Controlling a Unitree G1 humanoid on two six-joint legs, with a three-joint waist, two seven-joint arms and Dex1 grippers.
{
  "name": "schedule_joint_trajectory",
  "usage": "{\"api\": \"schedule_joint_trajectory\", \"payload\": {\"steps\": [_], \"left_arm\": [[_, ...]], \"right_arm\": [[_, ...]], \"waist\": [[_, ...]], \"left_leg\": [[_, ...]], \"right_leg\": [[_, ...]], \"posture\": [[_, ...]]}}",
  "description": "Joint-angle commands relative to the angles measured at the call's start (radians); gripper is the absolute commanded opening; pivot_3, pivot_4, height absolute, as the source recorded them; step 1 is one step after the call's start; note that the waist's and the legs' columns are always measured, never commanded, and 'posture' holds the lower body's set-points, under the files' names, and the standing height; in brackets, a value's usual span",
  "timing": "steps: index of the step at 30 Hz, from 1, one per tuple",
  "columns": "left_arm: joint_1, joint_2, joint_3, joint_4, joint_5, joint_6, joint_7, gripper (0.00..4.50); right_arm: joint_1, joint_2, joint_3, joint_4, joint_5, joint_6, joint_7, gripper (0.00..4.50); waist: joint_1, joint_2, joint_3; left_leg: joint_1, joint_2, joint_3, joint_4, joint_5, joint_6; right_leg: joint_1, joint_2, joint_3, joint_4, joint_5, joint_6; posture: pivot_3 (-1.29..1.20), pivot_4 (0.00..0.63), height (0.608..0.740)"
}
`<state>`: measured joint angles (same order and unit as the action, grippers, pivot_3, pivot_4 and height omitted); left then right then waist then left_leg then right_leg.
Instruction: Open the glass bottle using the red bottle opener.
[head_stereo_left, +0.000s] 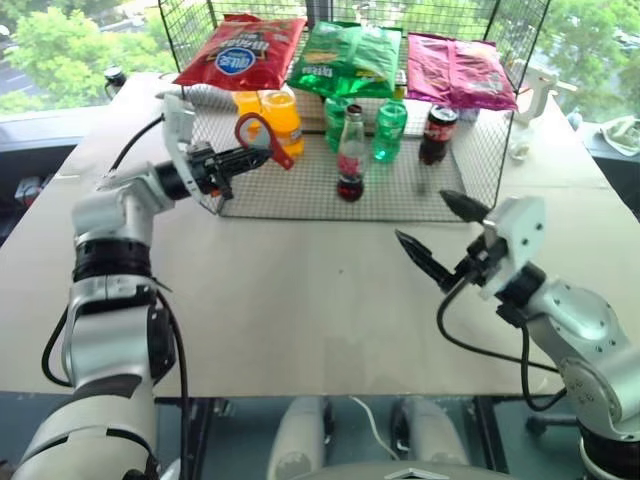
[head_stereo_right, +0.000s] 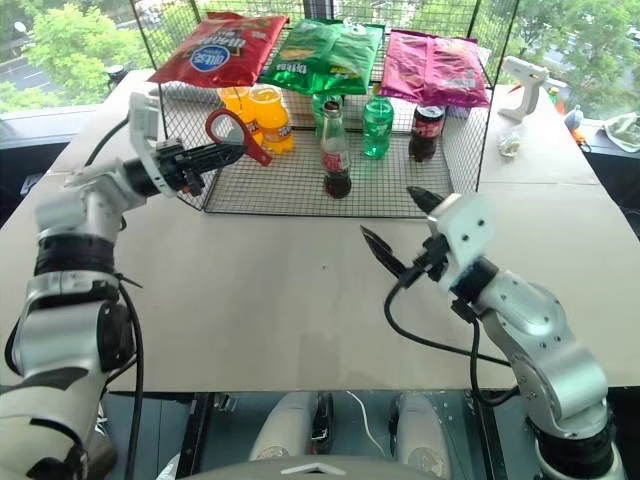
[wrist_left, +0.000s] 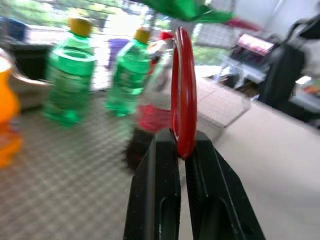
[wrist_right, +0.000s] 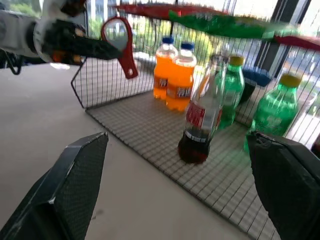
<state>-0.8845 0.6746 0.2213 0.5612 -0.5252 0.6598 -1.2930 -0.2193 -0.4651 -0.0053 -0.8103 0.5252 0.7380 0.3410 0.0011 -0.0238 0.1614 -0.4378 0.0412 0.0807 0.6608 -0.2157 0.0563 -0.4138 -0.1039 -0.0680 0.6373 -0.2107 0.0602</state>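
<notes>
The glass bottle (head_stereo_left: 351, 155), slim and clear with dark cola low down and a red label, stands upright on the wire rack's floor (head_stereo_left: 300, 195). My left gripper (head_stereo_left: 262, 154) is shut on the red bottle opener (head_stereo_left: 262, 137), held in the air over the rack's left front, left of the bottle and apart from it. In the left wrist view the red bottle opener (wrist_left: 183, 95) stands edge-on between the black fingers (wrist_left: 159, 190). My right gripper (head_stereo_left: 440, 235) stands open and holds nothing, over the table in front of the rack's right part, and the glass bottle (wrist_right: 202, 115) stands between its fingers' lines of sight.
On the rack stand two orange drink bottles (head_stereo_left: 277, 118), green plastic bottles (head_stereo_left: 390, 130) and a dark plastic bottle (head_stereo_left: 437, 133). Snack bags (head_stereo_left: 345, 55) lie on the rack's upper shelf. Wire walls (head_stereo_left: 520, 60) enclose the rack's sides. A white tool (head_stereo_right: 522, 82) lies at the far right.
</notes>
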Motion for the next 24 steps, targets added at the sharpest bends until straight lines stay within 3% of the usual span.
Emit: {"api": "schedule_joint_trajectory", "payload": {"steps": [1, 3, 8, 15, 24], "left_arm": [[0.062, -0.008, 0.029, -0.241, -0.156, 0.22, 0.027, 0.08], [0.1, -0.022, 0.029, -0.336, -0.215, 0.306, 0.058, 0.08], [0.137, -0.082, 0.027, -0.452, -0.297, 0.406, 0.158, 0.08], [0.144, -0.08, -0.017, -0.487, -0.338, 0.454, 0.155, 0.08], [0.129, -0.029, -0.113, -0.475, -0.324, 0.412, 0.028, 0.08]], "right_arm": [[-0.126, 0.045, -0.107, -0.018, 0.3, 0.149, -0.07, 4.5], [-0.191, 0.075, -0.149, 0.027, 0.453, 0.205, -0.117, 4.5], [-0.271, 0.062, -0.151, 0.112, 0.672, 0.304, -0.21, 4.5], [-0.347, 0.007, -0.058, 0.162, 0.68, 0.346, -0.198, 4.5], [-0.424, -0.035, -0.002, 0.282, 0.724, 0.399, -0.092, 4.5]], "waist": [[-0.004, 0.0, 0.0], [-0.005, 0.0, 0.0], [-0.006, 0.0, 0.0], [-0.014, 0.001, 0.001], [-0.013, 0.001, 0.001]], "left_leg": [[0.0, 0.0, -0.001, 0.001, 0.0, 0.0], [0.001, 0.001, -0.002, 0.003, 0.0, 0.0], [0.001, 0.002, -0.003, 0.006, 0.0, 0.001], [0.001, 0.0, -0.002, 0.006, 0.0, 0.001], [0.0, 0.0, -0.002, 0.006, -0.001, 0.001]], "right_leg": [[0.0, 0.0, 0.0, 0.001, 0.0, 0.0], [0.0, 0.0, -0.001, 0.003, 0.0, 0.0], [0.002, -0.001, -0.001, 0.004, 0.0, -0.001], [0.001, 0.0, -0.001, 0.005, -0.001, -0.002], [0.0, 0.0, 0.0, 0.005, -0.001, -0.003]], "posture": [[0.0, 0.15, 0.74], [0.0, 0.15, 0.74], [0.0, 0.15, 0.74], [0.0, 0.15, 0.74], [0.0, 0.15, 0.74]]}}
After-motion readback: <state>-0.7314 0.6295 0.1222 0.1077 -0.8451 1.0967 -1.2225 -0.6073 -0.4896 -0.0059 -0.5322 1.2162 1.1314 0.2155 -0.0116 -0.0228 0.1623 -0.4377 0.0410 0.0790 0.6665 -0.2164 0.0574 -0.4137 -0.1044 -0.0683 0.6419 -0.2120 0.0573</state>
